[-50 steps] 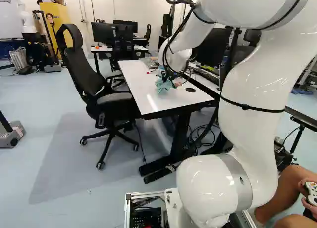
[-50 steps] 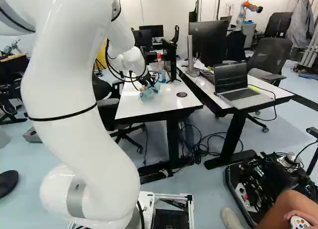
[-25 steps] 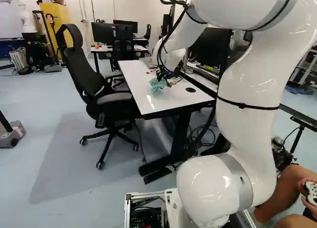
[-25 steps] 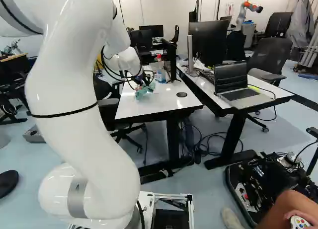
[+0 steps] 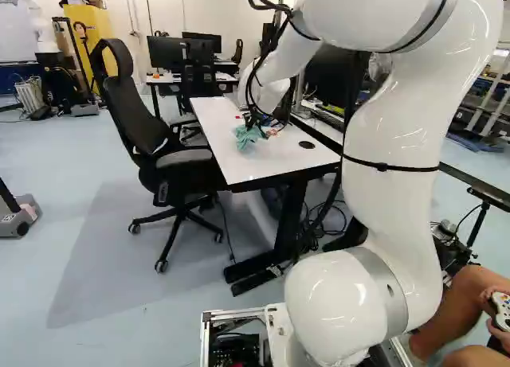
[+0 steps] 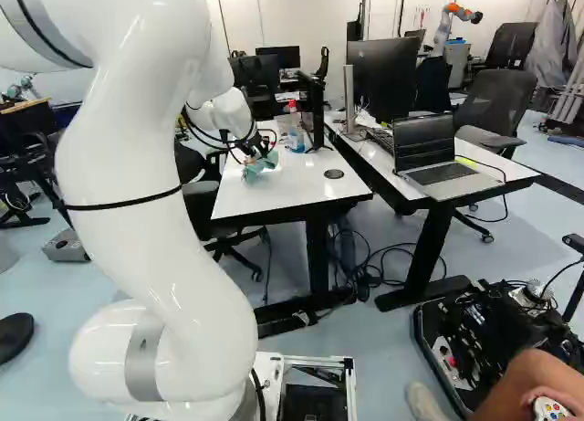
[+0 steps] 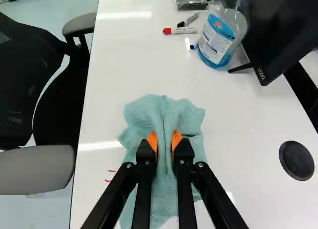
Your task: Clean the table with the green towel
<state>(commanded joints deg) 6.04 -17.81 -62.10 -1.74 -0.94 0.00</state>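
The tool point(image 7: 164, 141) is closed down on the towel point(image 7: 192, 114), a thick upright fold of which is pinched between the orange pads point(image 7: 152, 140); a narrow gap is kept between the fingertips by the cloth. The towel is held over the tabletop point(image 7: 248, 119), and its loose parts seem to be laid on the surface, though firm contact cannot be confirmed.

Two short red marks point(image 7: 112, 171) are seen just beside the towel, between it and the tabletop edge nearest the chair point(image 7: 42, 162). The towel's long axis is run roughly along the fingers and that edge, so the marks are placed to its side, not ahead of it. A sideways wipe toward the chair, with light downward pressure, is judged to be called for; if the cloth were lifted, the marks could be missed, and at the edge it could be dragged over.

The towel is pale blue-green, soft and thin-looking, puckered at the grip and fanned out ahead of the tips, with ragged-looking borders. Farther ahead, the red-capped marker point(image 7: 180, 30) and the bottle point(image 7: 222, 38) are to be avoided.
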